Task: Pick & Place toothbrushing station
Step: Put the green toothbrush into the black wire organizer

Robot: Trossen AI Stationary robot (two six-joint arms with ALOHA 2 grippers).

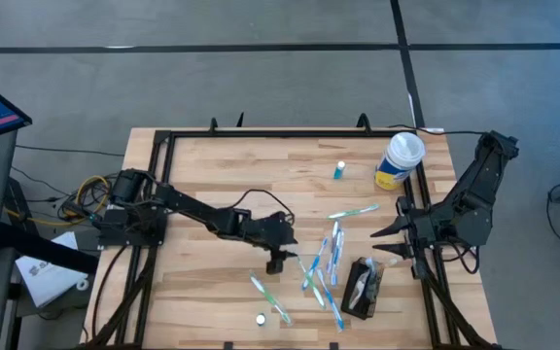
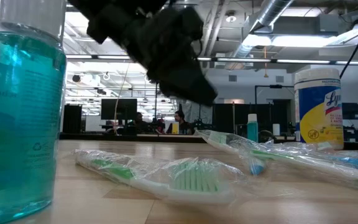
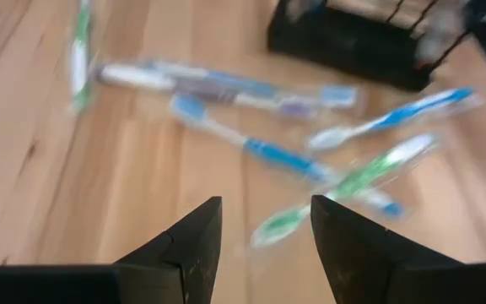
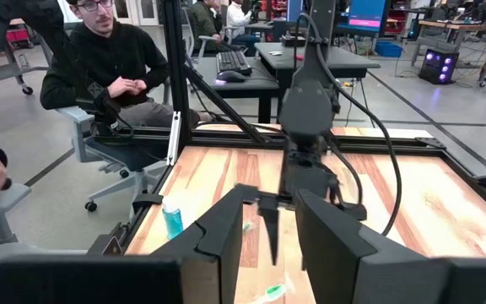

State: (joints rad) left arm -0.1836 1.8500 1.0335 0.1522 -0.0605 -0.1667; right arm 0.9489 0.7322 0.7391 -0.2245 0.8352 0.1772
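Observation:
The toothbrushing station (image 1: 363,290), a small black box-shaped holder, rests on the table near its front right, with pale items inside. It also shows in the left wrist view (image 3: 353,46). Several wrapped toothbrushes (image 1: 321,267) lie scattered on the wood to its left. My left gripper (image 1: 277,259) is open and empty, just left of the toothbrushes. In its wrist view (image 3: 264,211) a green toothbrush (image 3: 344,186) lies ahead of the fingers. My right gripper (image 1: 387,242) waits open and empty at the table's right side, beyond the station's far end.
A white-lidded yellow-and-blue canister (image 1: 400,160) stands at the far right. A small blue bottle (image 1: 339,170) stands left of it. Another small blue bottle stands near the front edge. A black frame (image 1: 163,141) rims the table. A person (image 4: 116,84) sits beyond the table.

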